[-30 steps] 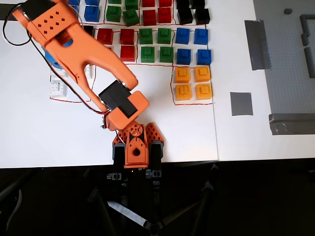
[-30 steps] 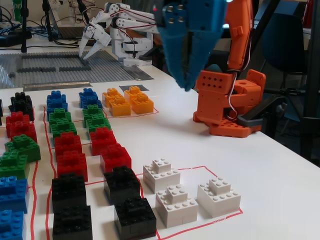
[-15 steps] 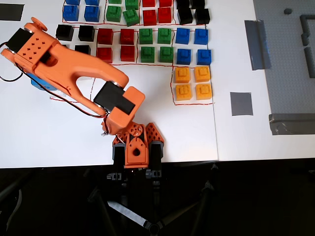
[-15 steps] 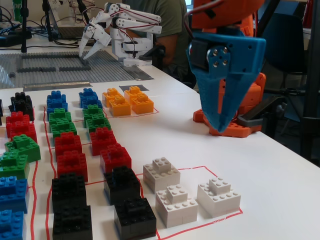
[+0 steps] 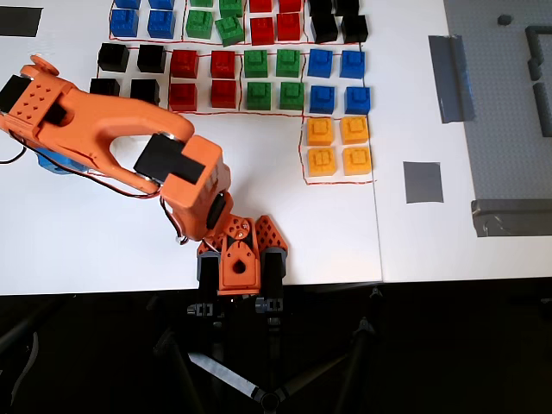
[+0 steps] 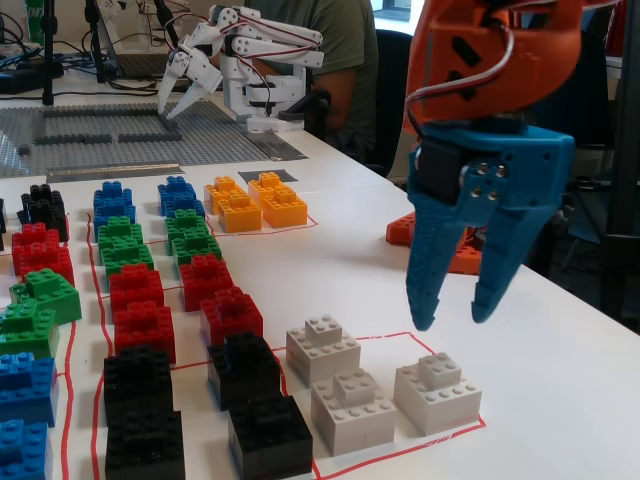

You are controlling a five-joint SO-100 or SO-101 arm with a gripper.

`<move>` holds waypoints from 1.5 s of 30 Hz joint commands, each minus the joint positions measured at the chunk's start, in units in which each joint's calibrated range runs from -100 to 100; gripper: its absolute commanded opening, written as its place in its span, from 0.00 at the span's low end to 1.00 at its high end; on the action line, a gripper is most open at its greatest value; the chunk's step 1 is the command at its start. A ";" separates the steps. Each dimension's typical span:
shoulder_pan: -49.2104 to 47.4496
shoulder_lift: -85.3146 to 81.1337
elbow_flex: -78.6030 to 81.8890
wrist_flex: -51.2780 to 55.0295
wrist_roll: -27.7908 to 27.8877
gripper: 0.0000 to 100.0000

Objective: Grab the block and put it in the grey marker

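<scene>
Blue plastic, my claw [image 6: 453, 322] hangs with its two fingers spread apart and empty, tips pointing down, in the fixed view. Directly below it, not touched, sits the block [image 6: 437, 392], one of three white blocks inside a red outline. In the overhead view my orange arm [image 5: 112, 138] covers these, and the grey marker [image 5: 423, 182] lies far to the claw's right.

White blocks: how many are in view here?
3, all in the fixed view inside the red outline: one nearest the black blocks, one in front of it, one below the open gripper. Overhead, the arm hides them.
</scene>
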 commanded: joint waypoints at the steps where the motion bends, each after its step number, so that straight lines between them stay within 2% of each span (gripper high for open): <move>1: -0.39 -2.21 -5.29 -1.45 -0.29 0.19; 15: -1.14 3.49 -6.20 -2.76 0.93 0.30; 45: -1.39 11.52 -6.47 -4.96 0.98 0.29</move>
